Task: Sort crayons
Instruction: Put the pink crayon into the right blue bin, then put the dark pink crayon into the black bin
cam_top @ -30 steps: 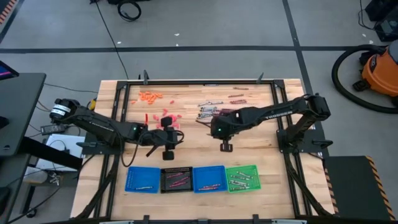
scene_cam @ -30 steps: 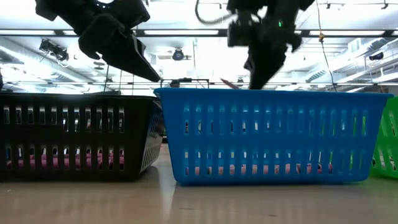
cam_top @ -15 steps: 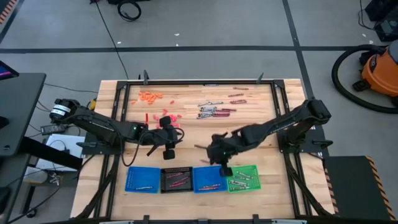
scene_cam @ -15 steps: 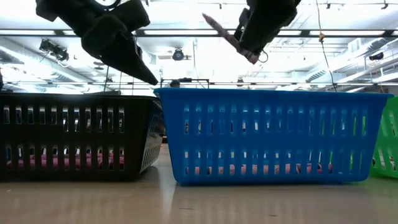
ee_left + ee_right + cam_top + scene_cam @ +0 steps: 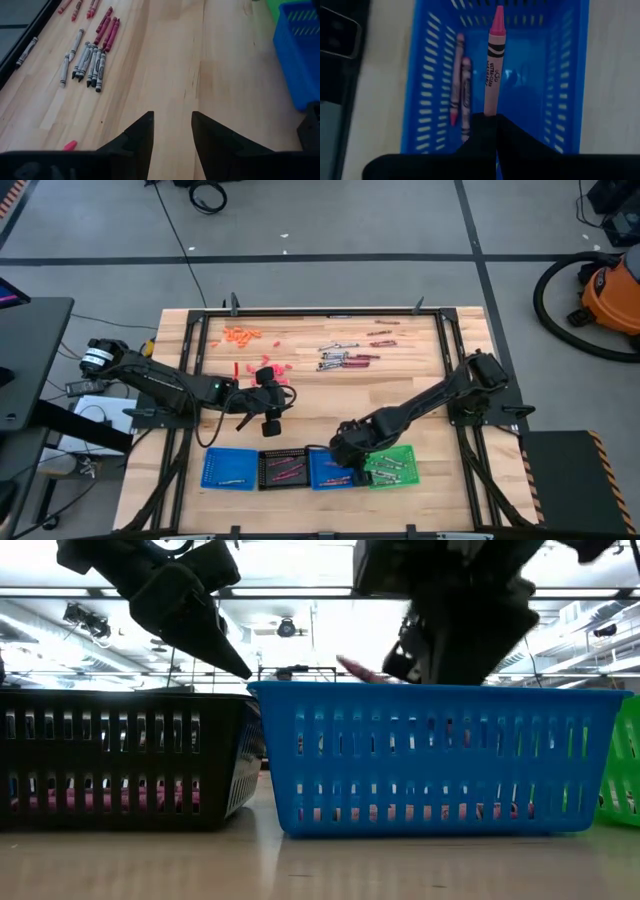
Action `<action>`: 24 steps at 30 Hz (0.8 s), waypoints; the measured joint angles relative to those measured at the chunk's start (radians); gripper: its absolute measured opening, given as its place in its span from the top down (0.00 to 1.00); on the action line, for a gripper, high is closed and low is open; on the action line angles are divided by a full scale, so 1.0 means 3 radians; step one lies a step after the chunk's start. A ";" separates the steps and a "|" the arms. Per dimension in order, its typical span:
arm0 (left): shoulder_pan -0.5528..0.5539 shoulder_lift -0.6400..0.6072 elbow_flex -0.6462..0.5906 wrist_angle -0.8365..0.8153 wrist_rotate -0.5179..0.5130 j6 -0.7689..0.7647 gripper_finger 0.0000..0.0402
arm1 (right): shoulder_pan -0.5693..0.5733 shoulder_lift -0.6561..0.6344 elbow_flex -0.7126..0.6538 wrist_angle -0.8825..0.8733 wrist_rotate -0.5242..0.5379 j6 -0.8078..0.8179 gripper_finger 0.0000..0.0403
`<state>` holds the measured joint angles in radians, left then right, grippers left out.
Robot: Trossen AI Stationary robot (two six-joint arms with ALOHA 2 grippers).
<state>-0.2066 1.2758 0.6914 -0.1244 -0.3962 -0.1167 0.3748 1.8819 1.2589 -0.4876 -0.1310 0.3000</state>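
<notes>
Wrist view shows us the right gripper (image 5: 492, 120) pinching a pink crayon (image 5: 493, 60) over the blue tray (image 5: 570, 75), hidden from above; left gripper (image 5: 172, 132) fingers spread, empty.

Your right arm is stretched diagonally from its base at the table's right side toward the near-centre, wrist pitched down, right gripper (image 5: 347, 456) low with fingers (image 5: 485, 131) pinched together, gripping something thin. Your left arm reaches in from the left edge, forearm roughly level, left gripper (image 5: 268, 402) parked mid-table, its fingers (image 5: 140, 135) parted with a clear gap, nothing between them.
</notes>
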 joint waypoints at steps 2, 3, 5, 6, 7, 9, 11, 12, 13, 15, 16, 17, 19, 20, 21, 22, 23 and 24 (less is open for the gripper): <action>0.0000 0.0000 0.0000 -0.0009 0.0000 -0.0001 0.64 | -0.0004 0.0041 0.0000 -0.0026 -0.0006 0.0018 0.97; 0.0000 0.0000 0.0000 -0.0009 0.0002 -0.0001 0.64 | -0.0004 0.0052 0.0000 -0.0033 -0.0010 0.0023 0.97; 0.0000 0.0000 0.0000 -0.0009 0.0002 -0.0007 0.64 | -0.0003 0.0070 -0.0002 -0.0084 -0.0049 0.0023 0.95; 0.0000 0.0000 0.0000 -0.0011 0.0003 -0.0012 0.64 | -0.0003 0.0075 0.0000 -0.0049 -0.0072 0.0023 0.94; 0.0000 0.0000 0.0000 -0.0011 0.0003 -0.0015 0.64 | -0.0003 0.0080 0.0000 -0.0059 -0.0079 0.0027 0.93; 0.0000 0.0000 0.0000 -0.0012 0.0003 -0.0015 0.64 | -0.0003 0.0088 -0.0001 -0.0094 -0.0111 0.0038 0.90; 0.0000 0.0000 0.0001 -0.0031 0.0003 -0.0013 0.64 | -0.0009 0.0091 0.0000 -0.0084 -0.0155 0.0038 0.86; 0.0000 0.0000 0.0001 -0.0028 0.0003 -0.0013 0.64 | -0.0012 0.0085 -0.0001 -0.0098 -0.0172 0.0042 0.85; 0.0000 0.0000 0.0001 -0.0026 0.0003 -0.0013 0.64 | -0.0021 0.0079 -0.0001 -0.0089 -0.0185 0.0050 0.83; -0.0001 0.0000 0.0001 -0.0027 0.0003 -0.0012 0.64 | -0.0040 0.0044 0.0008 -0.0109 -0.0209 0.0049 0.80; -0.0001 0.0000 0.0001 -0.0026 0.0003 -0.0012 0.64 | -0.0054 0.0020 0.0023 -0.0147 -0.0226 0.0048 0.79; -0.0001 -0.0001 0.0001 -0.0027 0.0003 -0.0011 0.64 | -0.0065 -0.0003 0.0047 -0.0158 -0.0239 0.0045 0.78; -0.0001 -0.0001 0.0001 -0.0046 0.0003 -0.0010 0.64 | -0.0091 -0.0063 0.0080 -0.0198 -0.0242 -0.0001 0.77; -0.0001 -0.0001 0.0001 -0.0043 0.0003 -0.0009 0.64 | -0.0108 -0.0102 0.0093 -0.0275 -0.0218 -0.0035 0.76; -0.0001 -0.0001 0.0001 -0.0046 0.0003 -0.0009 0.64 | -0.0131 -0.0136 0.0104 -0.0343 -0.0125 -0.0064 0.76; 0.0000 -0.0001 0.0001 -0.0047 0.0003 -0.0008 0.64 | -0.0157 -0.0175 0.0106 -0.0385 0.0015 -0.0097 0.76; 0.0000 -0.0001 0.0001 -0.0047 0.0003 -0.0002 0.64 | -0.0185 -0.0209 0.0107 -0.0434 0.0164 -0.0134 0.76; -0.0001 -0.0001 0.0001 -0.0047 0.0003 0.0002 0.64 | -0.0224 -0.0236 0.0106 -0.0477 0.0293 -0.0186 0.77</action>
<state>-0.2069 1.2755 0.6918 -0.1386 -0.3954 -0.1163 0.3075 1.8110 1.2907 -0.6306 -0.0430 0.2443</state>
